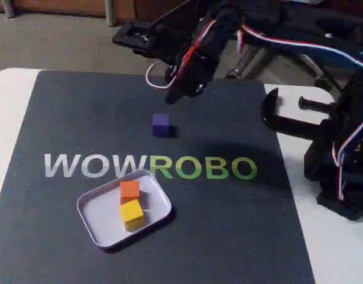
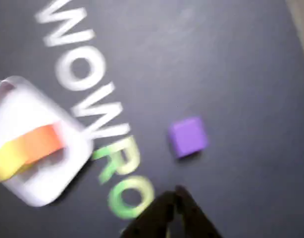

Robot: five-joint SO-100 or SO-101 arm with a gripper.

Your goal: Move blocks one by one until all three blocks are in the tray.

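Your gripper (image 1: 172, 94) hangs above the dark mat (image 1: 63, 130) in the fixed view, its black tip pointed down and holding nothing; whether the jaws stand wide or narrow cannot be told from here. Just below and slightly left of that tip, apart from it, sits the purple block (image 1: 161, 125) on bare mat. Farther the same way, past the printed lettering (image 1: 149, 167), lies the tray (image 1: 96, 222), already holding the orange block (image 1: 130, 189) and the yellow block (image 1: 132, 213), the two touching or nearly so.

Seen from the wrist view, blurred by motion, the gripper (image 2: 174, 210) enters from the bottom edge as a dark wedge, its fingers apparently close together, though the blur leaves that uncertain. Up and slightly right of it is the purple block (image 2: 188, 137), alone on the mat. Well off to the left rests the tray (image 2: 38, 198) with the orange block (image 2: 40, 141) and yellow block (image 2: 6, 161) smeared together.

You have one cube left to move. It looks light, rigid and matte, unlikely to slip or crush; take it across two opposite flat faces, jaws square to its sides.
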